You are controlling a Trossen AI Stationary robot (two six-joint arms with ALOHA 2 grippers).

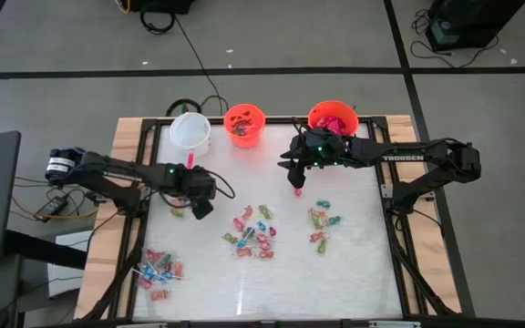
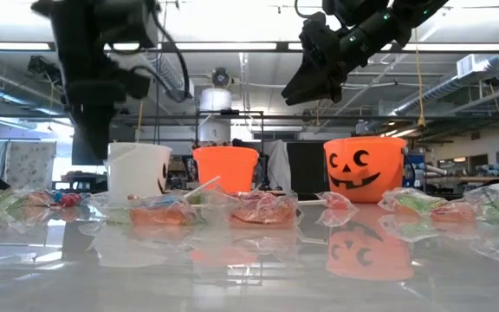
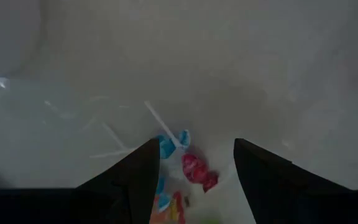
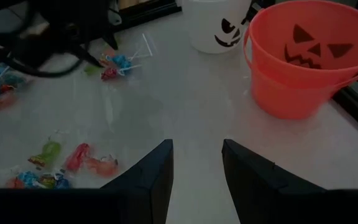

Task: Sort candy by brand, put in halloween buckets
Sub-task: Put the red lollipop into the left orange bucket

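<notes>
Wrapped candy lies on the white table in several piles: centre (image 1: 253,232), right (image 1: 324,223), near-left (image 1: 159,271). A small group of lollipops and a red sweet (image 3: 194,169) lies under my left gripper (image 3: 194,152), which is open and hovers above it (image 1: 200,204). My right gripper (image 4: 195,158) is open and empty, raised over the table (image 1: 297,178) in front of the larger orange bucket (image 1: 333,117). The white bucket (image 1: 190,130) and the small orange bucket (image 1: 243,124) stand along the far edge. A red piece (image 1: 297,193) lies just near of the right fingertips.
The small orange bucket (image 4: 309,56) and the larger one (image 2: 364,169) hold some candy. A pink marker on my left arm shows near the white bucket (image 4: 219,25). Bare table shows between the piles and along the near edge (image 1: 262,301). The wooden frame (image 1: 126,137) borders the table.
</notes>
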